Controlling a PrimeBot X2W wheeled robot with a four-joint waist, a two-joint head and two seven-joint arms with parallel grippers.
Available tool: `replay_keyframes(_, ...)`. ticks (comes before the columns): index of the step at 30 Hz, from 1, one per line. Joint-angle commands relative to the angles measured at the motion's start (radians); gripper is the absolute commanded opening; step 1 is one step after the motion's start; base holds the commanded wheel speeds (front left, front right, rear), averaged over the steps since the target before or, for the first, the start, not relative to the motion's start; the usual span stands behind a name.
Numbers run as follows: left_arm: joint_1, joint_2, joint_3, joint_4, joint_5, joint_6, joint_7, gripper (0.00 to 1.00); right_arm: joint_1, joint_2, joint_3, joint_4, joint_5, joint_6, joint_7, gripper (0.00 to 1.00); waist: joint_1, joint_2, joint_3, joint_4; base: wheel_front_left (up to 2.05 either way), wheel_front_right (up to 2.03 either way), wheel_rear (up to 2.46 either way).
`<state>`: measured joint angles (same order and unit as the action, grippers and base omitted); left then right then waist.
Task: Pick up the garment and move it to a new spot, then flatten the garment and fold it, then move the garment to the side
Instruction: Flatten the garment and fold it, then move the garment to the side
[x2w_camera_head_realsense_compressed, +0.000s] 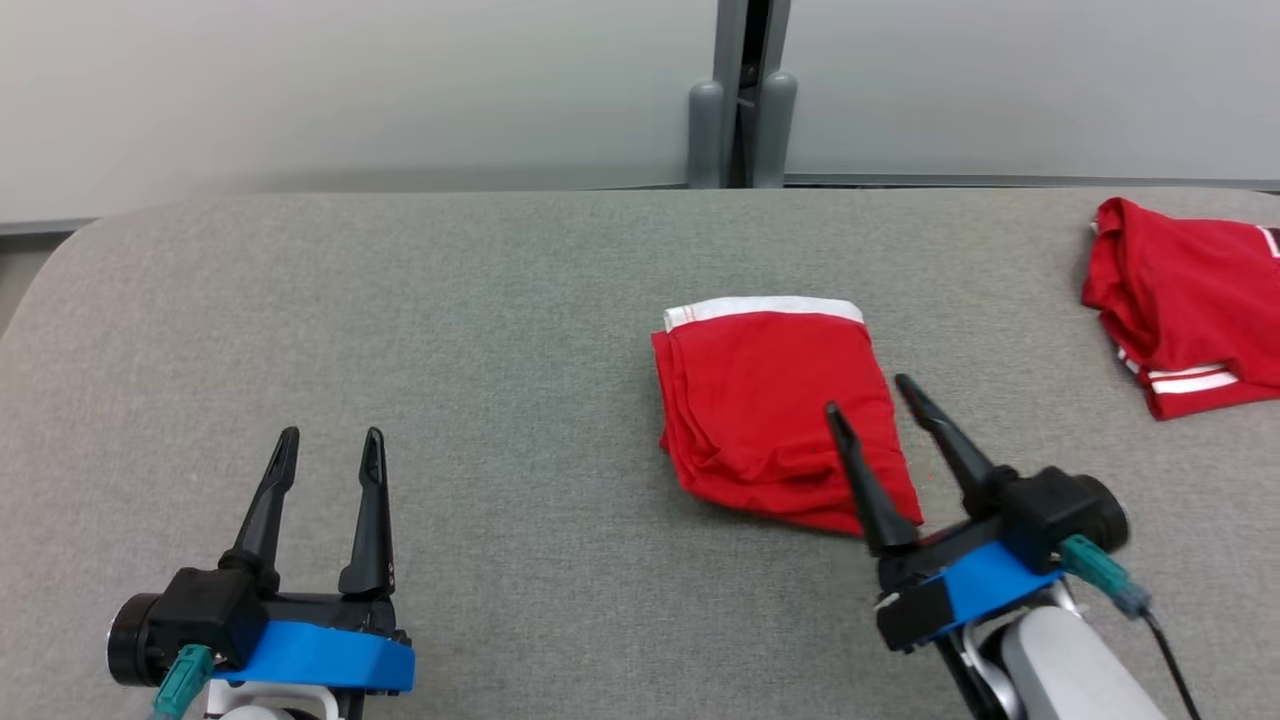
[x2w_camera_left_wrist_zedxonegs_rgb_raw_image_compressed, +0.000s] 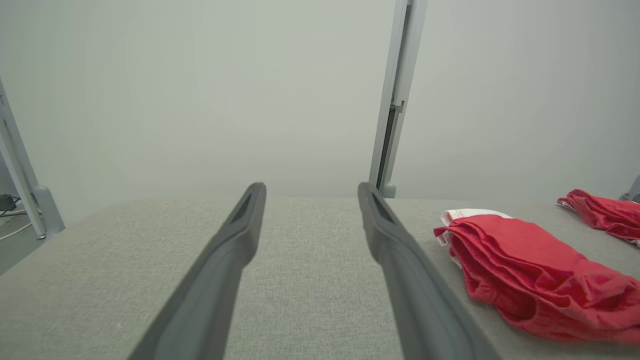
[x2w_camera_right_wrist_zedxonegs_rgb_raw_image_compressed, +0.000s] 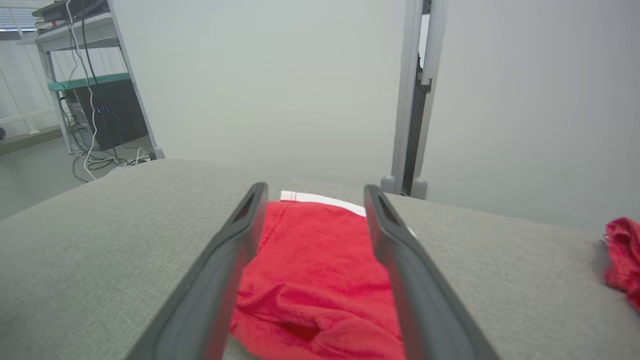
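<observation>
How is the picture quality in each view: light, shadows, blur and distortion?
Head view: soft, even light, hardly any shadow around the folded red cloth garment, all sharp except the slightly motion-blurred right gripper. Left wrist view: the left gripper looks soft near the lens. Right wrist view: the wide lens bows the edge of the grey fabric table and tilts the metal shelf rack.

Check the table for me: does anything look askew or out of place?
Slightly. The folded red garment lies skewed, its near edge rumpled and bulging instead of flat. A second red garment sits crumpled at the right edge of the table. Nothing looks spilled or damaged.
</observation>
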<state>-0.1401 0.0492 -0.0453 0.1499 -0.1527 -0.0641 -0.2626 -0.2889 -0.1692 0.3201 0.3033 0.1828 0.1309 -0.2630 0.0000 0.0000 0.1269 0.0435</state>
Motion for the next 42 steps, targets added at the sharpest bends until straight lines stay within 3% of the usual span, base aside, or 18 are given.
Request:
replay_keyframes(1, 0.014, 0.004, 0.004, 0.002, 0.006, -0.001, -0.003, 1.00, 0.028, 0.005, -0.026, -0.014, -0.014, 0.000, -0.001, 1.00, 0.0000, 0.0000, -0.015, -0.016, 0.00, 0.00, 0.00)
replay_keyframes(8, 0.039, 0.004, 0.025, 0.004, 0.019, -0.003, -0.003, 1.00, 0.130, 0.038, -0.193, -0.089, -0.061, 0.000, -0.001, 1.00, 0.0000, 0.0000, -0.052, -0.055, 0.00, 0.00, 0.00)
replay_keyframes(19, 0.089, 0.004, 0.054, 0.020, 0.034, 0.011, -0.003, 1.00, 0.230, 0.093, -0.312, -0.126, -0.075, 0.000, -0.001, 1.00, 0.0000, 0.0000, -0.097, -0.085, 0.00, 0.00, 0.00)
replay_keyframes(42, 0.118, 0.004, 0.064, 0.020, 0.032, 0.009, -0.003, 1.00, 0.265, 0.118, -0.330, -0.085, -0.081, 0.000, -0.001, 1.00, 0.0000, 0.0000, -0.123, -0.063, 0.00, 0.00, 0.00)
